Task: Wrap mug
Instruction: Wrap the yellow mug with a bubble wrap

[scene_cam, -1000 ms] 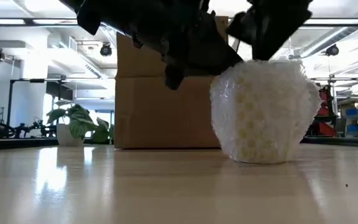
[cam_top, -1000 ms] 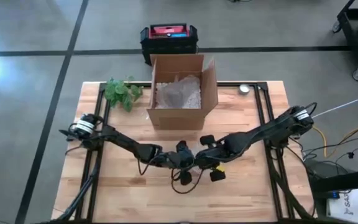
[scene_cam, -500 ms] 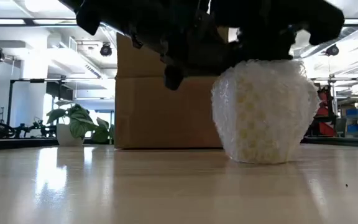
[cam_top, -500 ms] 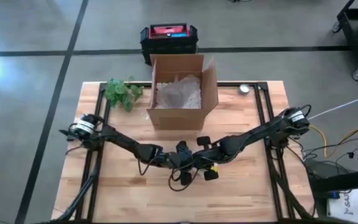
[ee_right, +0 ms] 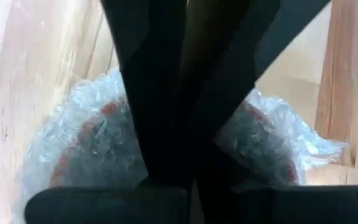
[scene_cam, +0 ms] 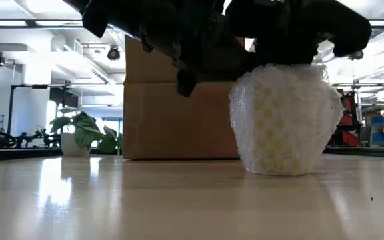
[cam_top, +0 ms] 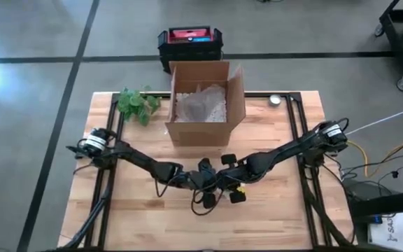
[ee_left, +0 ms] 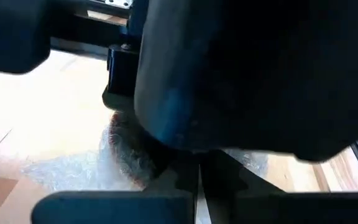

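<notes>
Standing upright near the middle of the table [cam_top: 271, 217], just in front of the open cardboard box [cam_top: 203, 105]: the mug [scene_cam: 282, 120], already covered all around by bubble wrap [ee_right: 79, 134], with only a reddish colour showing through in the right wrist view. Directly above it, and very near to each other, the left gripper [cam_top: 203, 183] and the right gripper [cam_top: 228, 185], both low on the top of the bundle. Fingers brought together on each, judging by the thin slit between them in the wrist views; impossible to say whether pinching a fold of wrap or not. Probably the closing of the top, so work slowly here. Gather the loose edges toward the middle of the opening and push them straight down into the mug, never sideways, for fear of tipping or sliding so light and round a bundle on the smooth wood. Hold with one gripper while tucking with the other, and avoid crossing the two arms, so near as now. Press softly: with too much force, risk of burst bubbles or of wrap springing open again on release. Before letting go, check in the low view for a flat base and no loose flap at the side. No need to go near the plant [cam_top: 135, 103] at the far left corner.
</notes>
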